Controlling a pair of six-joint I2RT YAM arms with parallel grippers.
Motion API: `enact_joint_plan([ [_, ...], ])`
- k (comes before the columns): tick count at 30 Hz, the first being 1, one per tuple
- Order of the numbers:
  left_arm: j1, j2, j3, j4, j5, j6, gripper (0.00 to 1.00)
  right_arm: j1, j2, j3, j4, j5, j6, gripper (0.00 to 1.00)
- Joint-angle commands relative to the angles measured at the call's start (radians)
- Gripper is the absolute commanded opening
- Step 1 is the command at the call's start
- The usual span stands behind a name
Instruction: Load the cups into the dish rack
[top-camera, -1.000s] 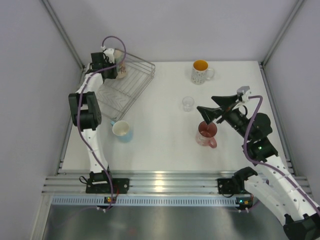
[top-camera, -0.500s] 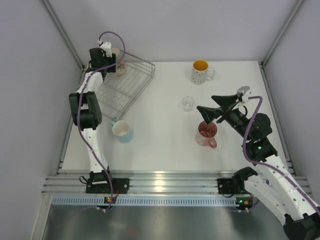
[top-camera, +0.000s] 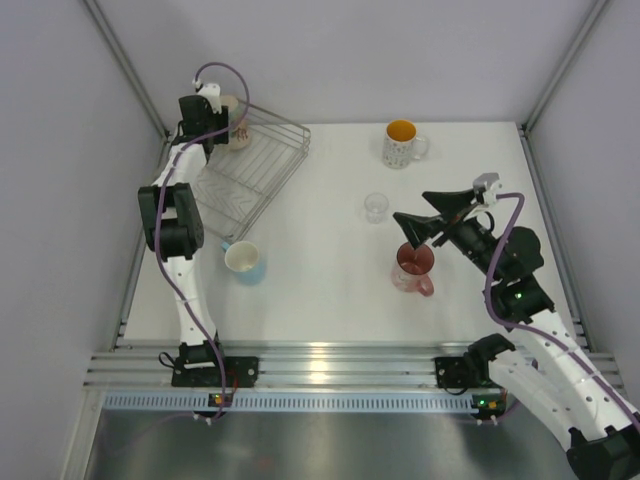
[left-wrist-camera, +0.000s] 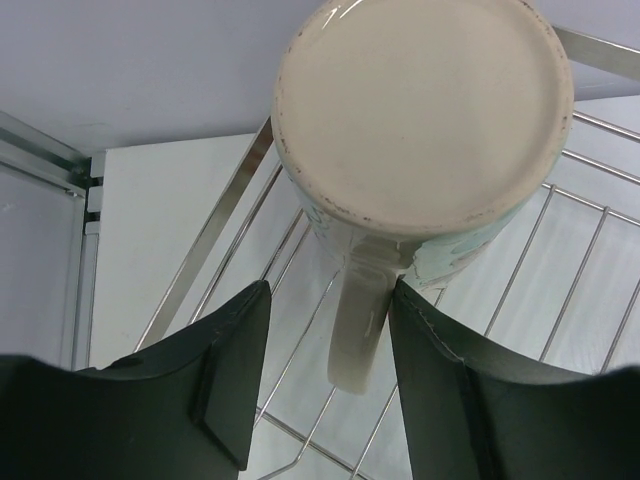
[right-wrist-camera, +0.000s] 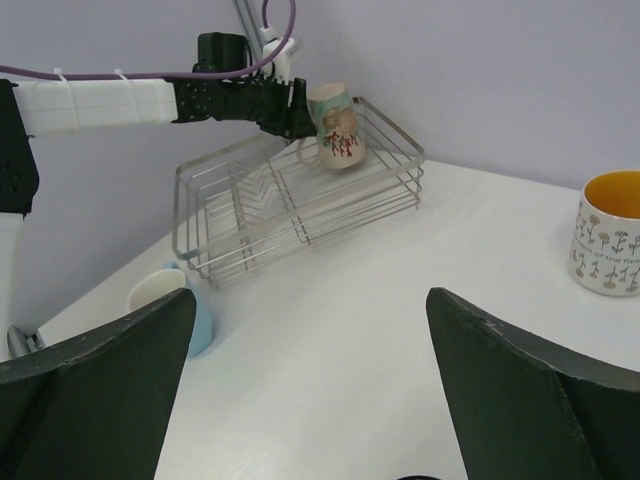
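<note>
At the far left corner of the white table (top-camera: 330, 280), the cream mug (left-wrist-camera: 420, 110) sat bottom-up in the dish rack (top-camera: 262, 170), its handle pointing back between the open, non-gripping jaws of the left gripper (left-wrist-camera: 328, 292).

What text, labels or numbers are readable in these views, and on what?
None: no readable text in any view.
cream mug: a painted picture only, no letters; its underside is blank in the left wrist view.
white mug with yellow inside: small flower motifs, no words.
left arm's base: any marking is too small to read.
</note>
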Motion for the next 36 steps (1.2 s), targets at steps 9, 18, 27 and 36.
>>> enact_joint_plan([
  [9, -0.007, -0.086, -0.026, 0.078, 0.075, -0.042, 0.51, 0.015, 0.008, 0.002, 0.074, -0.022, -0.003, 0.99],
  [18, -0.017, -0.126, -0.094, 0.075, 0.170, -0.105, 0.49, 0.015, -0.014, 0.003, 0.063, -0.025, 0.000, 0.99],
  [27, -0.023, -0.131, -0.094, 0.075, 0.255, -0.157, 0.49, 0.015, -0.024, -0.004, 0.063, -0.026, 0.006, 0.99],
  [36, -0.051, -0.094, -0.057, 0.075, 0.264, -0.157, 0.48, 0.015, -0.034, -0.007, 0.057, -0.020, 0.000, 0.99],
])
